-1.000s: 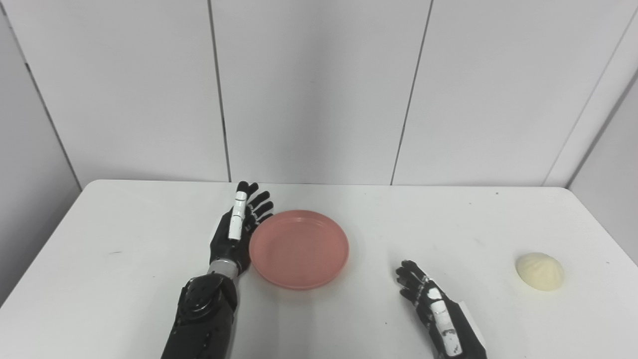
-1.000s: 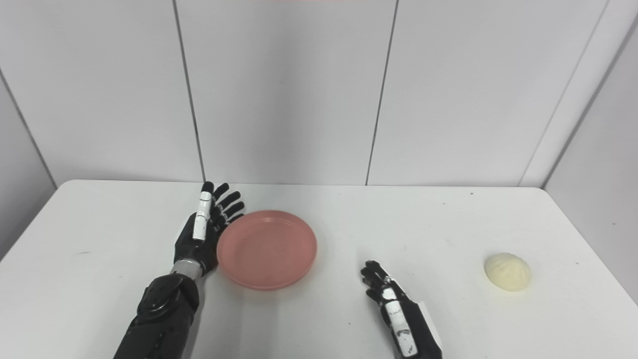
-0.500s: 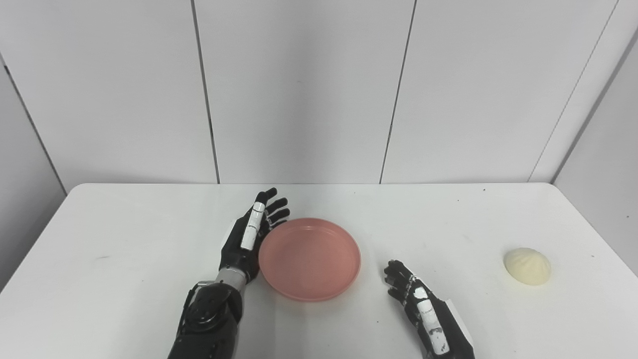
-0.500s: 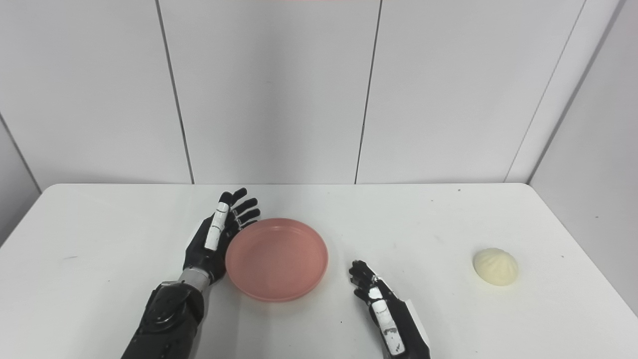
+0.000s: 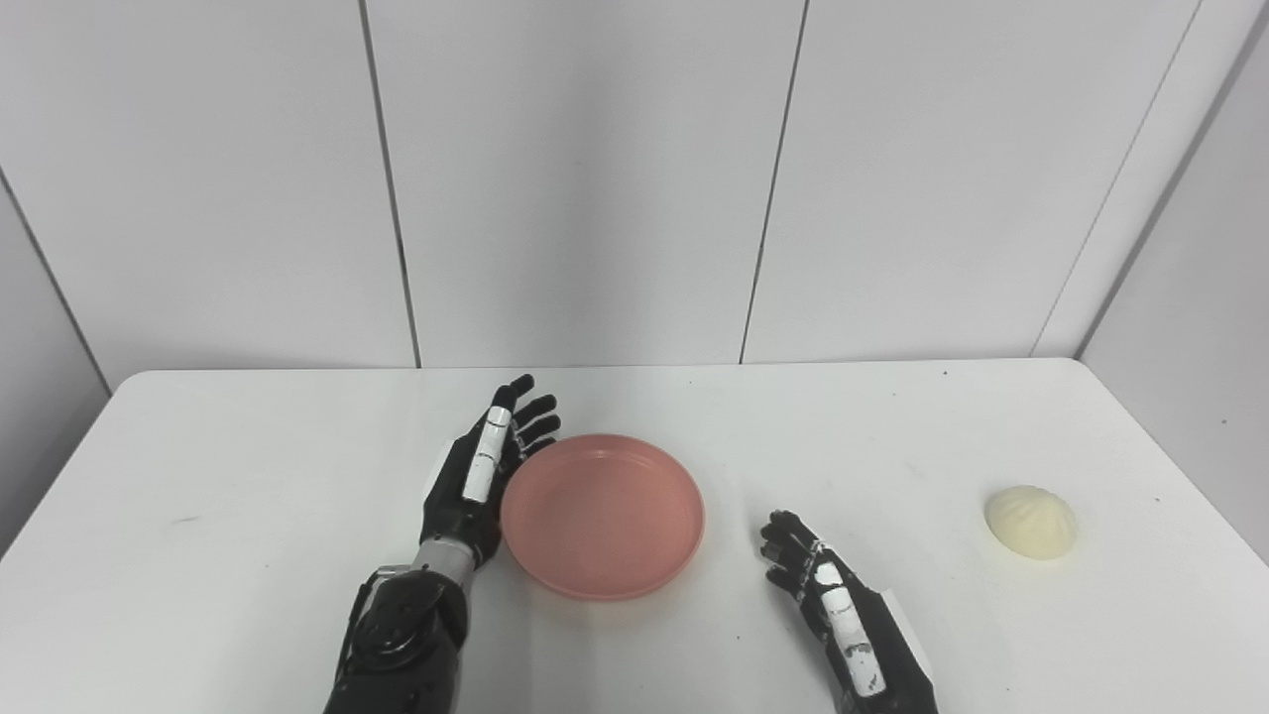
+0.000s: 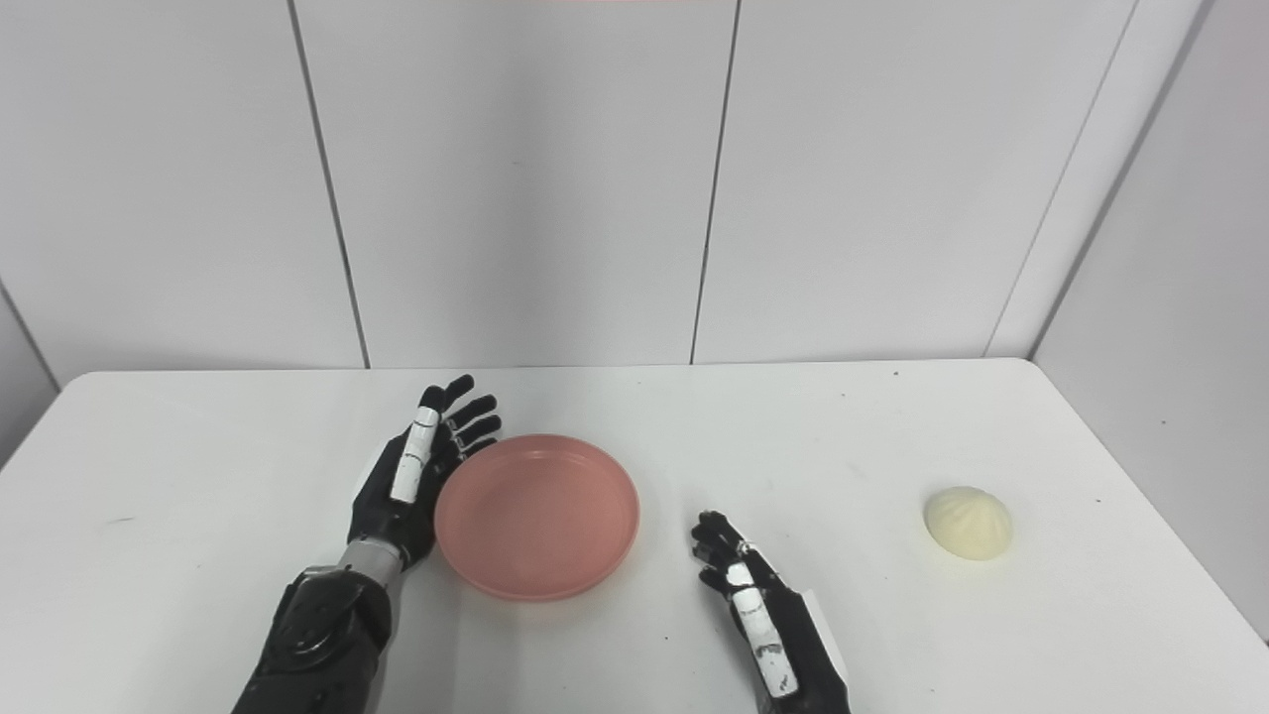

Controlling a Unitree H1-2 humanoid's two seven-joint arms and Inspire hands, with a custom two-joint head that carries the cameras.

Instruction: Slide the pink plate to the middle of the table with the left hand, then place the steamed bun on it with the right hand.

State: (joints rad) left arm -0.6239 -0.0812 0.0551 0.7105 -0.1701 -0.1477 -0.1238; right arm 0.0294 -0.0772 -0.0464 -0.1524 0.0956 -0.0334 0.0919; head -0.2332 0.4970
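Observation:
The pink plate point(image 5: 602, 516) lies empty near the middle of the white table point(image 5: 248, 466). My left hand point(image 5: 481, 471) stands on edge along the plate's left rim, open, fingers straight and pointing away from me, palm side against the rim. My right hand point(image 5: 828, 605) rests open near the front edge, a short way right of the plate and not touching it. The pale steamed bun point(image 5: 1031, 522) sits alone far to the right, well beyond the right hand.
The table's right edge point(image 5: 1170, 476) runs close past the bun. A white panelled wall point(image 5: 595, 198) stands directly behind the table. Bare tabletop stretches to the left of my left arm point(image 5: 402, 635) and between the plate and the bun.
The camera has swung to the right, shifting the whole picture left. Against the table, the left hand pushed the plate a little rightward, mostly in the first half second. The right hand barely moved.

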